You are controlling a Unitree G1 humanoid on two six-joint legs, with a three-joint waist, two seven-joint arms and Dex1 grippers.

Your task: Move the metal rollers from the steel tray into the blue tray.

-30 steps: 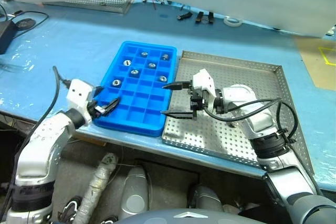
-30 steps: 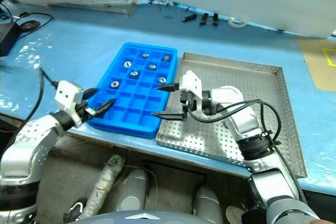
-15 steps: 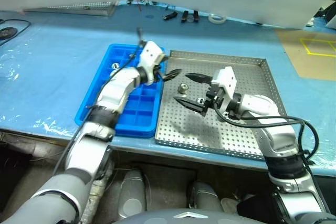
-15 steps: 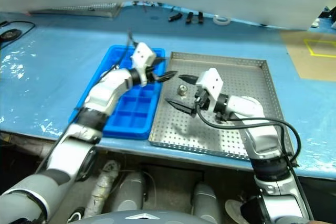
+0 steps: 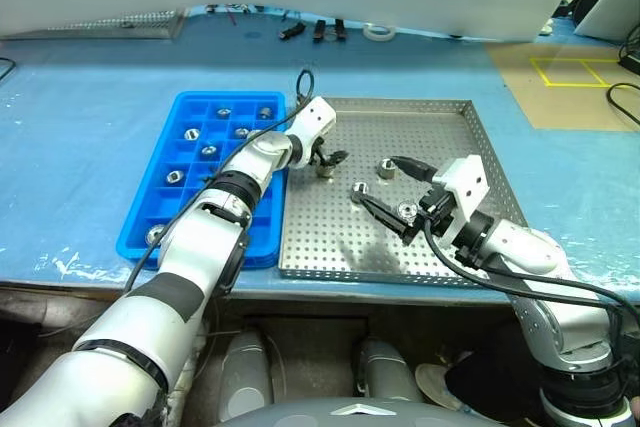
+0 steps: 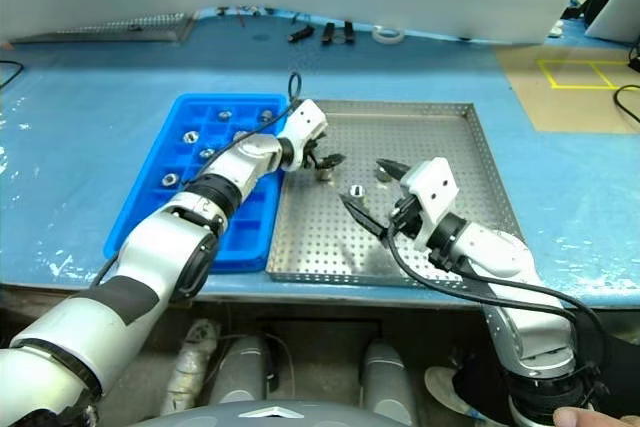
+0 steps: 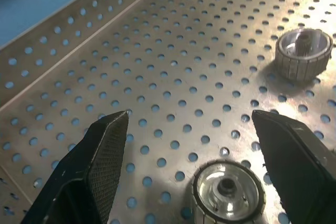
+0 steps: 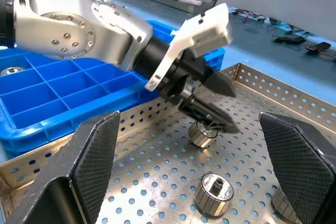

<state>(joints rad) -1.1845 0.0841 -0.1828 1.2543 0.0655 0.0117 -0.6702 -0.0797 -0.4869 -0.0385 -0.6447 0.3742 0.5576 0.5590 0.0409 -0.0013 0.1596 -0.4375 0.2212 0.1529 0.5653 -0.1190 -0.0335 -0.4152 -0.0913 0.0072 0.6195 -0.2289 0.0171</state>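
- Nearest to us, our right gripper [image 5: 393,196] hangs over the front right part of the steel tray [image 5: 450,117], jaws spread wide and holding nothing.
- Just by its fingers we see a roller [image 5: 406,210] lying on the perforated floor; another roller [image 5: 360,190] sits a little to the left, and a third [image 5: 387,167] a little farther back.
- Farther in, our left gripper [image 5: 329,160] reaches across from the blue tray [image 5: 140,222] to the steel tray's left part, pointing slightly downward at a fourth roller [image 7: 228,191]. Its jaws stand wide on either side of that roller, not touching it.
- Left of the steel tray and just beside it, the blue tray holds rollers in several compartments, among them one near the front left corner [image 5: 154,235] and one at the back [image 5: 265,112].
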